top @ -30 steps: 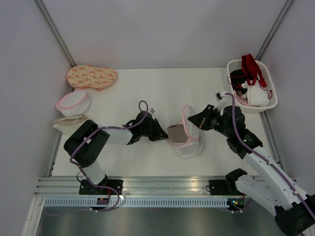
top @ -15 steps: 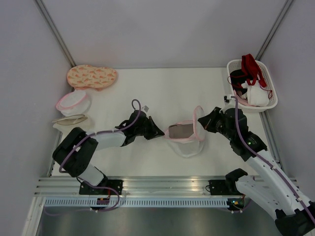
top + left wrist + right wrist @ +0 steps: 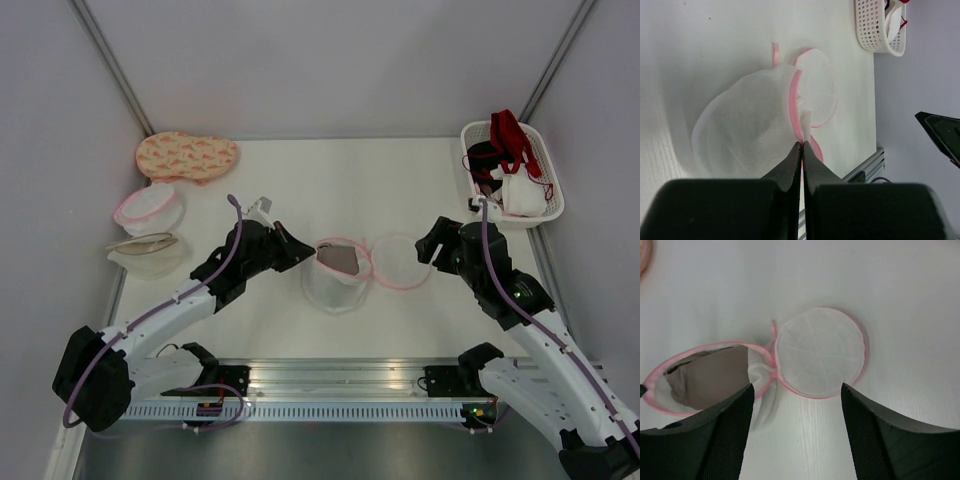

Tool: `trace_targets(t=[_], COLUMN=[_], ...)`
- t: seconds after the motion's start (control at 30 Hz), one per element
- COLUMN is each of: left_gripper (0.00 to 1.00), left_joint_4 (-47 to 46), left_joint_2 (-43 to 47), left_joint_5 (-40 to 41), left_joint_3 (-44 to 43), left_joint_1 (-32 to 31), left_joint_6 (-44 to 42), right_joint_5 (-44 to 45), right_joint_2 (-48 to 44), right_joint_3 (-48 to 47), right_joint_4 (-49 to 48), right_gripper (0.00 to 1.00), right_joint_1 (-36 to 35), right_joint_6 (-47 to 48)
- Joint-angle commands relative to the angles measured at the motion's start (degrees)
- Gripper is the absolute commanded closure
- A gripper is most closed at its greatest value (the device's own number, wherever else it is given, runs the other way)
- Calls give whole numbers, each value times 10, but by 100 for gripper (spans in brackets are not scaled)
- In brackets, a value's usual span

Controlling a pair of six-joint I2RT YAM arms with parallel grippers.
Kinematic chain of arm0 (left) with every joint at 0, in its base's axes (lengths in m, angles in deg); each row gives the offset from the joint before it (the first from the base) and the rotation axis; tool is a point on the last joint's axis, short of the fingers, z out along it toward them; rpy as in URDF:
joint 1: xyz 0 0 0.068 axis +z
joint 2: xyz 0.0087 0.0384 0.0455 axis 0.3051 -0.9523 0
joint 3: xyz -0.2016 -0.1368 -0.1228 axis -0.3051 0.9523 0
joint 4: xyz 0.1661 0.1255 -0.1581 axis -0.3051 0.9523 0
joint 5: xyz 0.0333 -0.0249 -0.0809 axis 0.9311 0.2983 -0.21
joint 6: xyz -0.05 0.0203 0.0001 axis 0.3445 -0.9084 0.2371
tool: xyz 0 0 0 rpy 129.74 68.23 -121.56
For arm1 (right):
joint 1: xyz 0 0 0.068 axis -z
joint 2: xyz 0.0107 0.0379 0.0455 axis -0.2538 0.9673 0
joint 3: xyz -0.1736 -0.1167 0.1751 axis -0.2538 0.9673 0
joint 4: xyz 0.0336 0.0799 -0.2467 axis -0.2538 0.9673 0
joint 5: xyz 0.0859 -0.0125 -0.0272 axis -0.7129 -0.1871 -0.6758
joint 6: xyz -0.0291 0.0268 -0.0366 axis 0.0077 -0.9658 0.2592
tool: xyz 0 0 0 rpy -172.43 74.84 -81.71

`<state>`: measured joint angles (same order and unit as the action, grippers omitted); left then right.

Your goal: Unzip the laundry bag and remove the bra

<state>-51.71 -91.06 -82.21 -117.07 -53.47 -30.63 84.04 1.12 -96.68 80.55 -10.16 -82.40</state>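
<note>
The laundry bag (image 3: 333, 285) lies mid-table with its pink zipper rim undone, and its round lid (image 3: 401, 262) lies flat to the right. The taupe bra (image 3: 340, 260) shows through the opening. My left gripper (image 3: 303, 258) is shut on the bag's rim at the left side; in the left wrist view its tips (image 3: 802, 143) pinch the pink edge of the laundry bag (image 3: 740, 135). My right gripper (image 3: 427, 253) hangs open just right of the lid. From the right wrist, that gripper (image 3: 796, 386) spans the lid (image 3: 820, 352), holding nothing, with the bra (image 3: 715, 375) at left.
A white basket (image 3: 549, 185) of red, black and white garments stands at the back right. An orange patterned pouch (image 3: 187, 155), a fuller pink-rimmed bag (image 3: 148, 208) and a beige-rimmed bag (image 3: 145, 250) lie along the left edge. A metal rail (image 3: 330, 380) borders the near side.
My right gripper has opened and let go of the lid, which now lies flat. My left gripper has pulled the bag leftward by its rim.
</note>
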Motion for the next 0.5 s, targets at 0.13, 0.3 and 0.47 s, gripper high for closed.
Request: trace_targets(t=[0.13, 0.3, 0.47], left_gripper=[98, 98, 98], left_joint_4=[38, 51, 59], left_joint_2=[16, 34, 51], left_joint_5=[-5, 26, 38], left_joint_3=[27, 84, 114], left_joint_1=[0, 0, 0], left_joint_6=[-18, -14, -10], right_joint_5=[-273, -259, -226], right_joint_2=[93, 136, 210], right_joint_3=[-5, -14, -46], right_joint_4=[-159, -204, -226], right_gripper=[30, 31, 33], right_joint_1=[-10, -67, -138], right_joint_6=[32, 45, 53])
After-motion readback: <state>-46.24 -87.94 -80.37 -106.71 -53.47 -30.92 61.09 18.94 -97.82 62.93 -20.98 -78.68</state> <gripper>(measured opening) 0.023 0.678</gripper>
